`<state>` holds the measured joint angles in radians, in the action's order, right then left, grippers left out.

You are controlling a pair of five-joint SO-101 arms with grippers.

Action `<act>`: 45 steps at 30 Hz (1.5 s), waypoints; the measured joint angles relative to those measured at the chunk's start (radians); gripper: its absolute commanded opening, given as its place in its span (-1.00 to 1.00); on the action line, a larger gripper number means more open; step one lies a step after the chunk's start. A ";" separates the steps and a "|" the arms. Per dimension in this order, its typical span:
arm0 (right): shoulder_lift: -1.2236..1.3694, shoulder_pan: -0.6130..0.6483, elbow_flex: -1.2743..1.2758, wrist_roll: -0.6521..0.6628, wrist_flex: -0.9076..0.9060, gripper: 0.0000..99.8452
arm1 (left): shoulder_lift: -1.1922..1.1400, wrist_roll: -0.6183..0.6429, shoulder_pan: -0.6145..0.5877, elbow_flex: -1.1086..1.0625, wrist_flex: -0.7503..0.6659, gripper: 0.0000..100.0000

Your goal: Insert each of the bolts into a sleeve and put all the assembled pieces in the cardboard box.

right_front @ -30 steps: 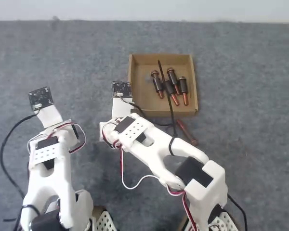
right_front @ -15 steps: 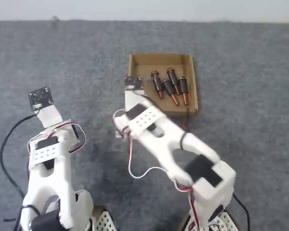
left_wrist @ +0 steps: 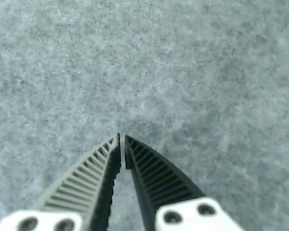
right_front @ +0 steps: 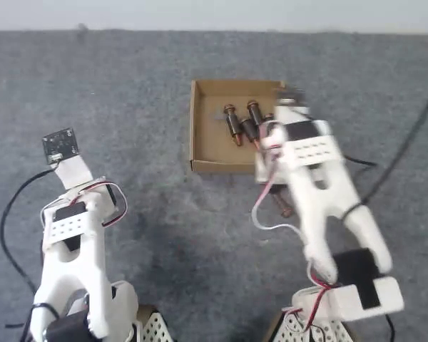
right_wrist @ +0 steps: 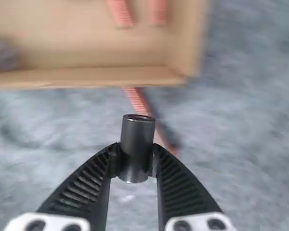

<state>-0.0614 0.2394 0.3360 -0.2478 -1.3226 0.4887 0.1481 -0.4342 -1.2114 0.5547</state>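
The sleeve (right_wrist: 138, 131) is dark and upright, pinched low in the right gripper (right_wrist: 135, 150), just off the cardboard box (right_front: 194, 128) at its 5 o'clock corner. A loose bolt (right_front: 282, 205) lies on the grey desk (right_front: 128, 85) right beyond it. Big swing there: a second ago that arm sat at the box's 8 o'clock! Assembled pieces (right_front: 235, 127) lie inside the box. The left gripper (left_wrist: 122, 137) stays put out at 8 o'clock, clenched on nothing.
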 measured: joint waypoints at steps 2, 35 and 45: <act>-0.029 -0.080 0.043 0.006 0.000 -0.99 | 0.000 0.000 0.000 0.000 0.000 -0.97; -0.359 -0.442 0.560 0.192 0.261 -0.85 | 0.000 0.000 0.000 0.000 0.000 -0.97; -0.376 -0.465 0.560 0.192 0.239 -0.85 | 0.000 0.000 0.000 0.000 0.000 -0.97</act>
<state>-0.4373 -0.2256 0.8961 -0.0560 -1.0833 0.4887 0.1481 -0.4342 -1.2114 0.5547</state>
